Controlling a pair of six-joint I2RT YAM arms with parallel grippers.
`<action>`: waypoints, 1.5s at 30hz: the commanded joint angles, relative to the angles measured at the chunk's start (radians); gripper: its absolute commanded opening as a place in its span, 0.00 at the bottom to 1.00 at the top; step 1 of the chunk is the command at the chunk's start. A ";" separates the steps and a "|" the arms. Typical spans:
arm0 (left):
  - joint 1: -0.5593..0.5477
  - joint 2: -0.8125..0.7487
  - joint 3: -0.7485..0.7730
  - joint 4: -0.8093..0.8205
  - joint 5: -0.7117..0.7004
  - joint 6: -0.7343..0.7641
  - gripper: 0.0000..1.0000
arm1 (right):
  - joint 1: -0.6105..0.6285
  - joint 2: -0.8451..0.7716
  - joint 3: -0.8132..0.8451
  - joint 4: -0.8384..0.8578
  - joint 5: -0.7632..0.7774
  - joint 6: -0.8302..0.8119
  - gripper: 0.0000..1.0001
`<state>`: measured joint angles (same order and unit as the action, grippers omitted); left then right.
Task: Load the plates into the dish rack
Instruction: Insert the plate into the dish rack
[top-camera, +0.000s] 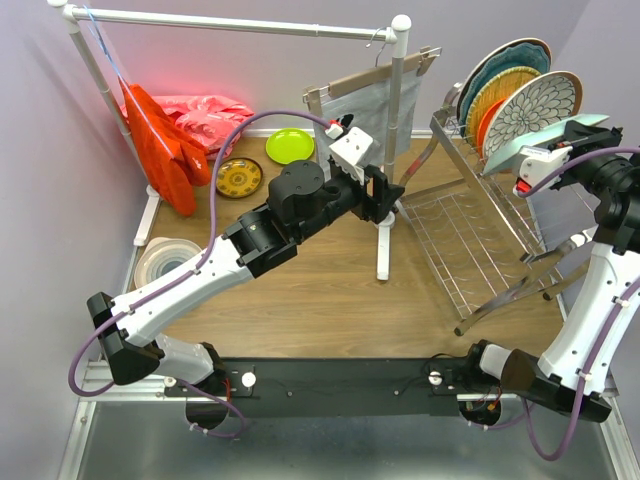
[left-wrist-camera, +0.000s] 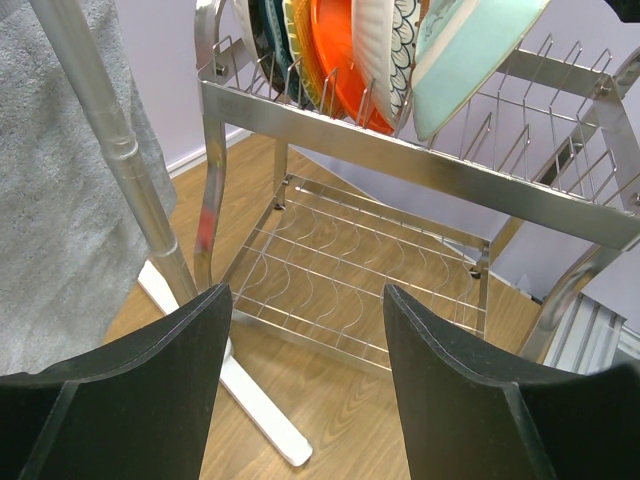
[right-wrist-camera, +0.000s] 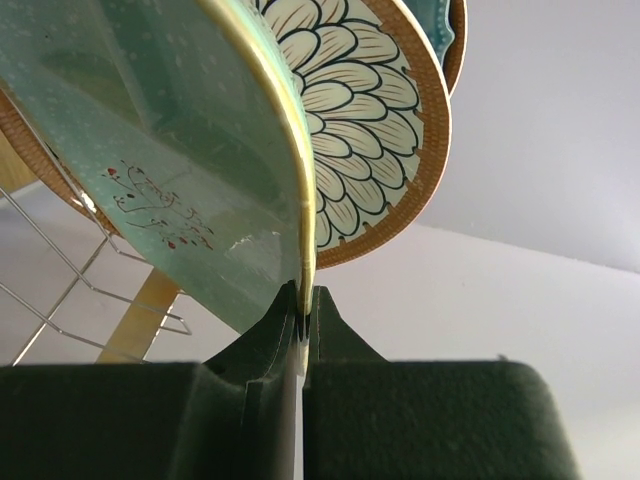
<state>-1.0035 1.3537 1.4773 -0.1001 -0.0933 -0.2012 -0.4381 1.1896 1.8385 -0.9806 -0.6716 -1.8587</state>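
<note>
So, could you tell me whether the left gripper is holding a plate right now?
No, the left gripper stands open and empty, merely facing the dish rack.

We record a white pipe clothes rail (top-camera: 240, 24) standing on the wooden tabletop (top-camera: 330, 290). At the rail's left post, an orange-red cloth (top-camera: 160, 150) hangs down towards the tabletop. A pink cloth (top-camera: 208, 115) lies bunched just behind it, below the crossbar. Beside the rail's right post, a grey cloth (top-camera: 365, 105) hangs from a hanger hooked over the crossbar. A lilac wall (top-camera: 250, 75) stands behind the rail.
</note>
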 joint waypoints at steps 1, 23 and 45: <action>0.000 -0.019 0.017 0.002 0.012 0.000 0.71 | 0.002 -0.010 -0.018 0.066 -0.002 -0.039 0.04; 0.000 0.028 0.083 -0.029 0.030 0.016 0.71 | 0.004 -0.036 0.053 0.020 -0.020 -0.030 0.03; 0.000 0.032 0.083 -0.032 0.038 0.006 0.71 | 0.004 -0.061 0.007 -0.010 0.023 -0.033 0.04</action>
<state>-1.0035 1.3769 1.5314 -0.1207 -0.0792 -0.1944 -0.4377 1.1610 1.8477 -1.0431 -0.6552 -1.8709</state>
